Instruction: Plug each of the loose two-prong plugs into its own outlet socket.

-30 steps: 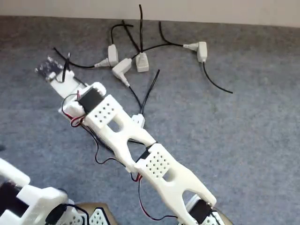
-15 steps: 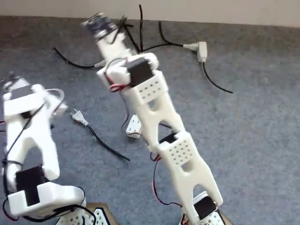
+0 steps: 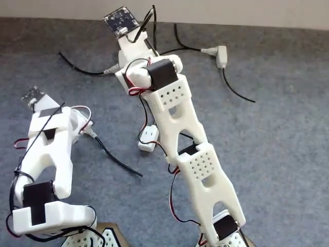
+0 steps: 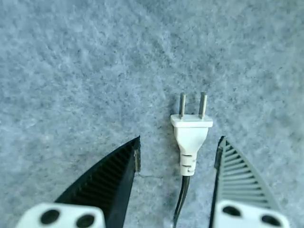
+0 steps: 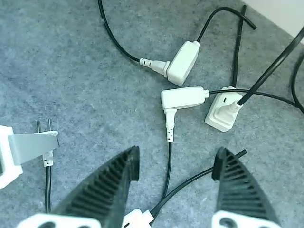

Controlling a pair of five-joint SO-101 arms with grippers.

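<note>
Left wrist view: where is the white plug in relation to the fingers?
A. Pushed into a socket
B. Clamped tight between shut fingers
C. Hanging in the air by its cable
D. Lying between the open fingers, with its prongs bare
D: the plug lies flat on the carpet between the open fingers, with a gap on each side, and both prongs stick out free.

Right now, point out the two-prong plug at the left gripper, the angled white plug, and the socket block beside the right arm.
two-prong plug [image 4: 191,135], left wrist view, white body behind the prongs.
angled white plug [image 5: 183,97], right wrist view, middle of its head.
socket block [image 3: 148,139], high view, its top face.
</note>
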